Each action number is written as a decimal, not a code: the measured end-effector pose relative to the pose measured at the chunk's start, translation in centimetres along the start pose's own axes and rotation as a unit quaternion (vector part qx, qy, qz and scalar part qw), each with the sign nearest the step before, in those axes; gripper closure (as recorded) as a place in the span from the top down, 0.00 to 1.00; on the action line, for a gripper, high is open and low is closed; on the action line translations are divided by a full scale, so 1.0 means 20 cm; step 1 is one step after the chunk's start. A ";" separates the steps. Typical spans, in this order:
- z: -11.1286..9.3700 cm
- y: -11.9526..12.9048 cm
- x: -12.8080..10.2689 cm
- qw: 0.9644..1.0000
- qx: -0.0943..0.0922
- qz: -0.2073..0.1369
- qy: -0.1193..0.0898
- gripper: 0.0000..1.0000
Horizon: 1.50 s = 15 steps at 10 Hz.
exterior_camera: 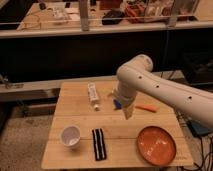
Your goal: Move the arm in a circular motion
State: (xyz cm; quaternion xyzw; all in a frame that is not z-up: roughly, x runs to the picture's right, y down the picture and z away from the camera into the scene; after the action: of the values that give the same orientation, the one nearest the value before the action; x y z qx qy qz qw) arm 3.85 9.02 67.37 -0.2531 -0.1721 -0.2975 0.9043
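Camera view: arm (165, 90) enters from right edge, base cut off, elbow bent over wooden table (75, 112). Tan gripper (128, 111) points down over table middle, between white tube (93, 95) and orange piece (146, 107); it is open wide. Blue object (117, 103) mostly hidden behind wrist. White cup (70, 136), black strip (99, 144) and orange plate (157, 145) near front edge, apart from gripper.

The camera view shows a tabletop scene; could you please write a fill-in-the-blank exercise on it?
1. The arm is glossy ____.
2. Its gripper hangs over the middle of the ____ table.
3. The black strip lies between the white cup and the ____ plate.
Missing words: white; wooden; orange.
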 end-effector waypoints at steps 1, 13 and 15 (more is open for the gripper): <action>0.02 -0.06 -0.07 1.000 -0.001 -0.011 -0.007 0.80; 0.35 -0.70 0.75 0.993 -0.020 0.089 -0.072 0.80; 0.44 -0.59 0.85 0.990 -0.030 0.116 -0.080 0.80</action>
State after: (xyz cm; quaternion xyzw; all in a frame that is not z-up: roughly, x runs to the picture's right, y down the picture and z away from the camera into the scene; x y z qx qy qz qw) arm 8.09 -2.00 86.55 -0.3212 -0.2045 -0.1743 0.9081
